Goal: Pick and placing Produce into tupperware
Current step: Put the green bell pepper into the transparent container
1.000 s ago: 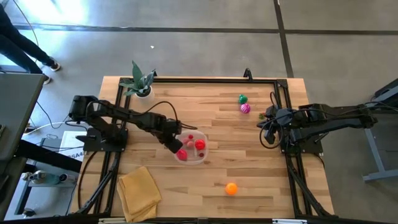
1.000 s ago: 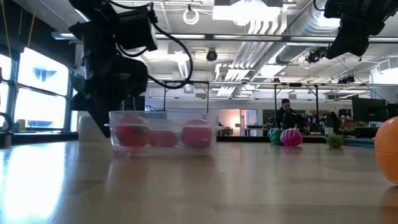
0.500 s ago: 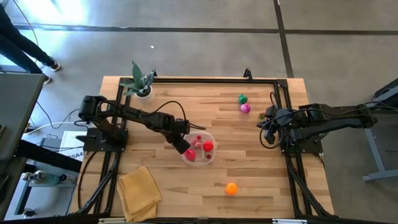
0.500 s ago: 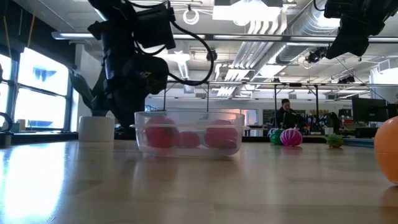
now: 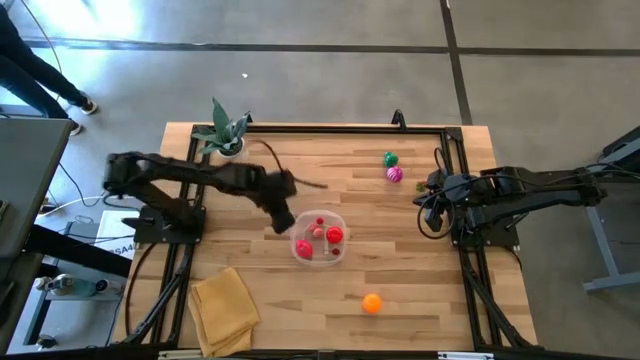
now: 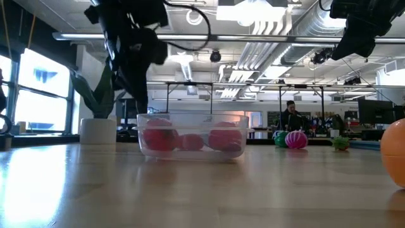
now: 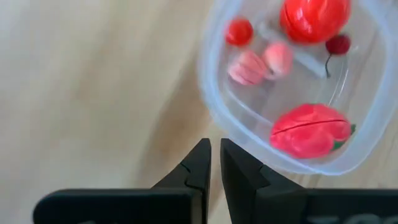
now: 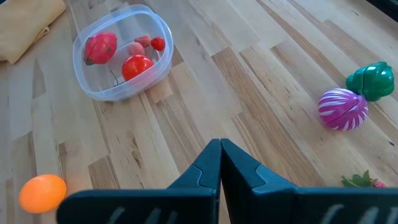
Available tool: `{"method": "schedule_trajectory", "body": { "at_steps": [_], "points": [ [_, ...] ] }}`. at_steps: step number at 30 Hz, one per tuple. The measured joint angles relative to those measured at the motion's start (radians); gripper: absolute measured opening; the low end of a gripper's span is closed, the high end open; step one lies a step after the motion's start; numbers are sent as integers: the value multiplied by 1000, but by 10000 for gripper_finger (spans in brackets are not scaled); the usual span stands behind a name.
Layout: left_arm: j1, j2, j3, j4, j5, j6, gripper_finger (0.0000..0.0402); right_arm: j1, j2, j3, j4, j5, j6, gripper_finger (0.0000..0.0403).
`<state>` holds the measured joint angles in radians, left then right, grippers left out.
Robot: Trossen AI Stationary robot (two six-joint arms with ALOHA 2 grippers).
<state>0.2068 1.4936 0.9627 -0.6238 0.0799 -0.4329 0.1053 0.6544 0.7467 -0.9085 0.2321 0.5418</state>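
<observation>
We find the tupperware point(image 5: 319, 239) sitting near the middle of the wooden table point(image 5: 400, 280), and inside it we count a large red fruit point(image 7: 310, 129), a red tomato point(image 7: 314, 17), a small red piece point(image 7: 239, 31), a pale pink piece point(image 7: 249, 66) and a dark cherry point(image 7: 337, 44). Just beside the tub's rim, on its left side, hangs the left gripper point(image 5: 281, 218), above the bare wood, jaws together and holding nothing. Out on the table we spot an orange fruit point(image 5: 371, 302) near the front edge, well apart from the tub, and toward the back a magenta-pink piece point(image 5: 395, 174) just beside a green one point(image 5: 389, 159). The right gripper point(image 5: 432, 205) waits at the table's right side, near that pair, its jaws together too and empty. A folded yellow cloth point(image 5: 224, 307) lies at the front left corner, and a potted plant point(image 5: 226, 133) stands at the back left.
</observation>
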Motion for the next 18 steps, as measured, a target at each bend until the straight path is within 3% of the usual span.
{"method": "schedule_trajectory", "body": {
  "at_steps": [5,12,18],
  "points": [
    [52,-193,-30,-6,-31,143,26,0,0,0,0,0,0,0],
    [55,-458,-167,136,9,244,26,0,0,0,0,0,0,0],
    [54,-563,-301,250,157,310,26,0,0,0,0,0,0,0]
  ]
}}
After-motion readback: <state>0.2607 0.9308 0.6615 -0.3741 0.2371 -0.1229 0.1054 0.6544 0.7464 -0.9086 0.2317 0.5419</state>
